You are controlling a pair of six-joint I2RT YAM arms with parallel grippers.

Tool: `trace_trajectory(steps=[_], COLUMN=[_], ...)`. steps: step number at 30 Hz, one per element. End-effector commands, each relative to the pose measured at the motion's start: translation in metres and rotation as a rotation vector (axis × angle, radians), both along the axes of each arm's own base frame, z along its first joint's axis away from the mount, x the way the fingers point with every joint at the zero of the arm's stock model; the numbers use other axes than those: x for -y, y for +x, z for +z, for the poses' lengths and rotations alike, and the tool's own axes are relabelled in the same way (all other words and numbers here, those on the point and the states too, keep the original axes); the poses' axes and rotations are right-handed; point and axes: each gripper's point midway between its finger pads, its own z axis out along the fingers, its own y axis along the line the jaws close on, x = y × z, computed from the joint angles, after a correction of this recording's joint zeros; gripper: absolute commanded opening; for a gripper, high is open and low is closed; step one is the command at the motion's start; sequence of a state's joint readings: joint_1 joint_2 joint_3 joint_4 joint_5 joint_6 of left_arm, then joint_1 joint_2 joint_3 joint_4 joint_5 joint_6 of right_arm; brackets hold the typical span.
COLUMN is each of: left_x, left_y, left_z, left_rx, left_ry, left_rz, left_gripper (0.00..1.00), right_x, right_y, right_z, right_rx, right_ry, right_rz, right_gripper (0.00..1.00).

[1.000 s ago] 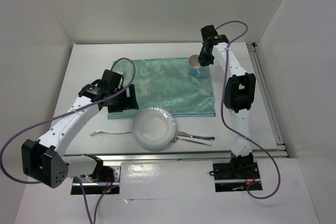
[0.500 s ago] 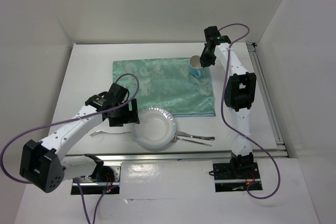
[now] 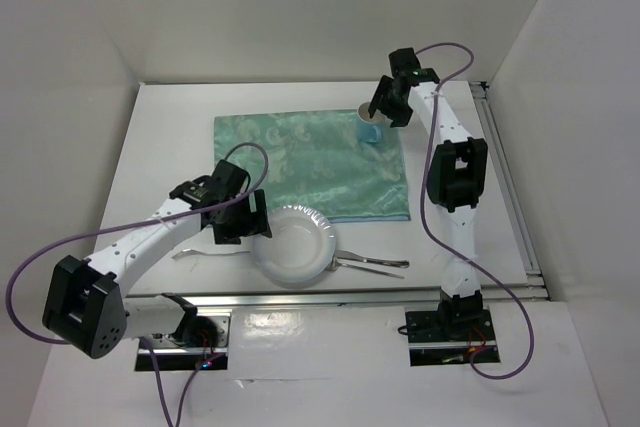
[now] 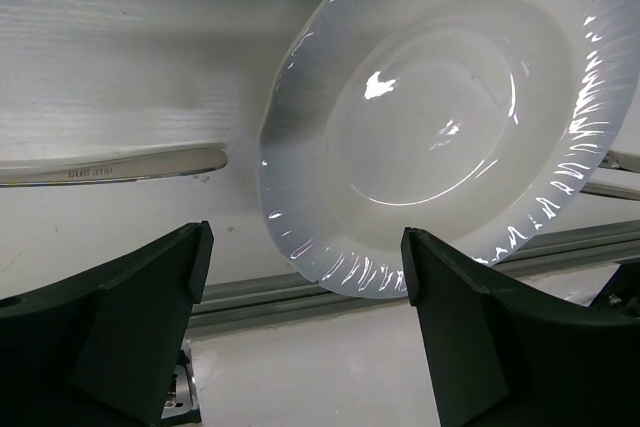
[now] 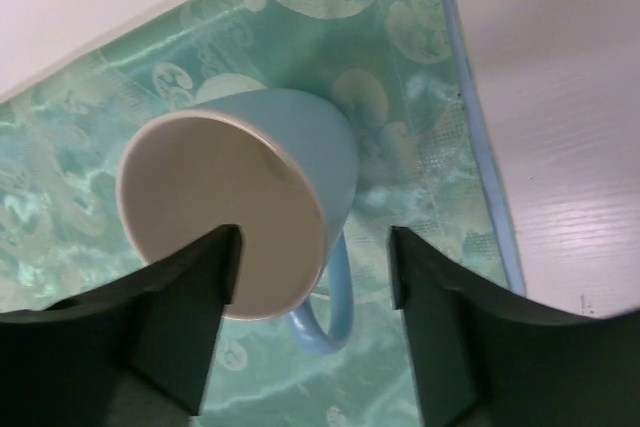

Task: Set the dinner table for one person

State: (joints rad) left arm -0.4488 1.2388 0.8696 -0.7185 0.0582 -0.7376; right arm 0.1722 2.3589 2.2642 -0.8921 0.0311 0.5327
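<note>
The white dinner table (image 3: 165, 137) carries a teal patterned mat (image 3: 300, 162). A blue mug (image 3: 370, 128) stands upright on the mat's far right corner. My right gripper (image 3: 383, 113) hangs open over it; in the right wrist view its jaws (image 5: 312, 247) straddle the mug (image 5: 300, 147), one finger above the mouth, the other outside the handle (image 5: 340, 322). A glossy white plate (image 3: 293, 245) lies by the near edge, overlapping the mat. My left gripper (image 3: 252, 219) is open beside the plate's left rim. In the left wrist view the plate (image 4: 450, 117) lies just ahead of the gripper (image 4: 305, 247).
A silver utensil (image 3: 208, 253) lies left of the plate, its handle (image 4: 110, 167) showing in the left wrist view. More cutlery (image 3: 372, 264) lies right of the plate. A metal rail (image 3: 400, 292) runs along the near edge. White walls enclose the table.
My right gripper has opened and let go of the mug, which stays on the mat. My left gripper has moved from the mat's left edge toward the plate.
</note>
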Motion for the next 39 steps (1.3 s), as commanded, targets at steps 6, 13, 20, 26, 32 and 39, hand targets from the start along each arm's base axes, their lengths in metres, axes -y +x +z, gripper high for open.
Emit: trace_trajectory(steps=[6, 13, 20, 26, 32, 39], left_x=[0.010, 0.024, 0.033, 0.032, 0.035, 0.038], left_y=[-0.005, 0.002, 0.013, 0.022, 0.019, 0.019], left_z=[-0.018, -0.038, -0.042, -0.048, -0.059, -0.027], left_rx=[-0.023, 0.035, 0.068, 0.077, 0.056, 0.077], left_ry=[-0.058, -0.151, -0.192, -0.131, -0.066, -0.054], left_rz=[0.000, 0.007, 0.004, 0.005, -0.013, -0.052], left_gripper=[0.95, 0.88, 0.78, 0.70, 0.52, 0.00], right_x=[-0.002, 0.004, 0.016, 0.027, 0.028, 0.032], right_y=[0.008, -0.024, -0.060, -0.076, -0.078, -0.083], right_z=[0.103, 0.185, 0.220, 0.218, 0.212, 0.214], right_rx=[0.232, 0.423, 0.473, 0.466, 0.448, 0.450], right_ry=[0.056, 0.141, 0.100, 0.067, 0.065, 0.046], right_rz=[0.018, 0.030, 0.029, 0.020, 0.020, 0.013], right_gripper=[0.97, 1.00, 1.00, 1.00, 1.00, 1.00])
